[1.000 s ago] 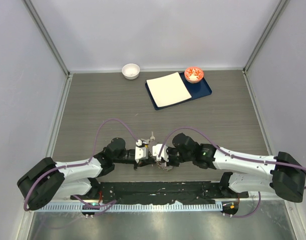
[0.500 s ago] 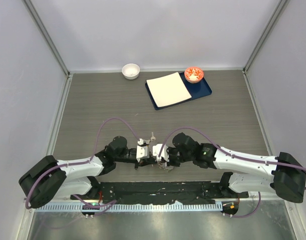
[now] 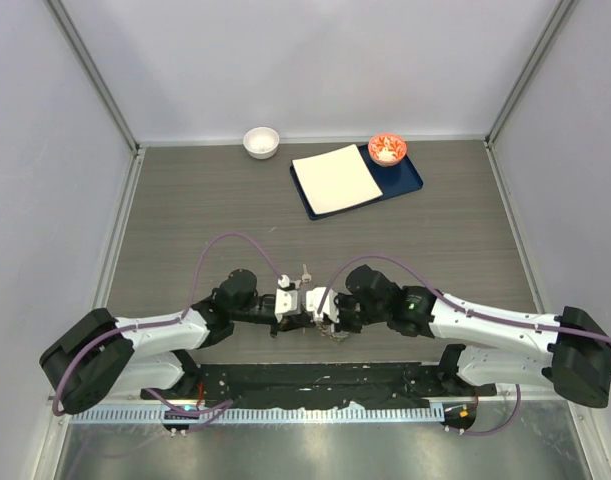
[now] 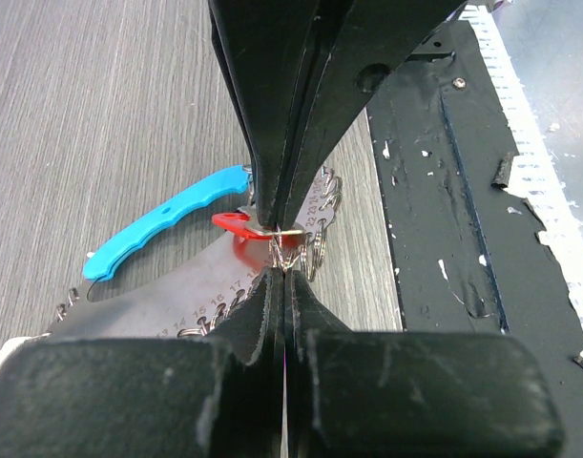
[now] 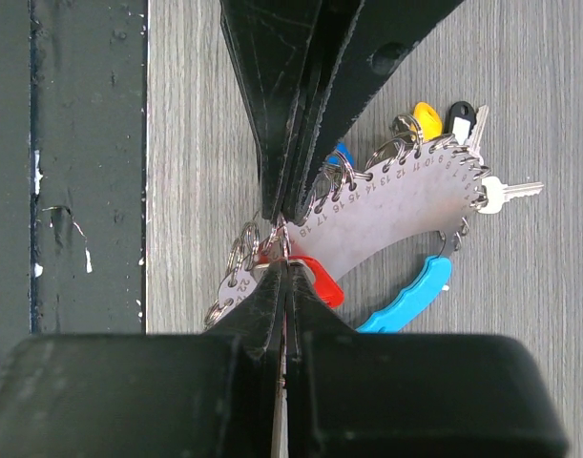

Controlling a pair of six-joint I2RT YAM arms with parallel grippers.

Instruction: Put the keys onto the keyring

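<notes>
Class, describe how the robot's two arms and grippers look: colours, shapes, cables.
The left arm and right arm have white links, black joints and a looping purple cable each. The left gripper and right gripper have white bodies and black tapering fingers.

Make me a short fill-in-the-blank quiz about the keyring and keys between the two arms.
1. The keyring has a curved plastic handle coloured ___.
2. The key nearest the left end effector and right end effector has a ___ head.
3. Directly beside the yellow key sits a key with a ___ head.
Missing words: blue; red; black.
</notes>
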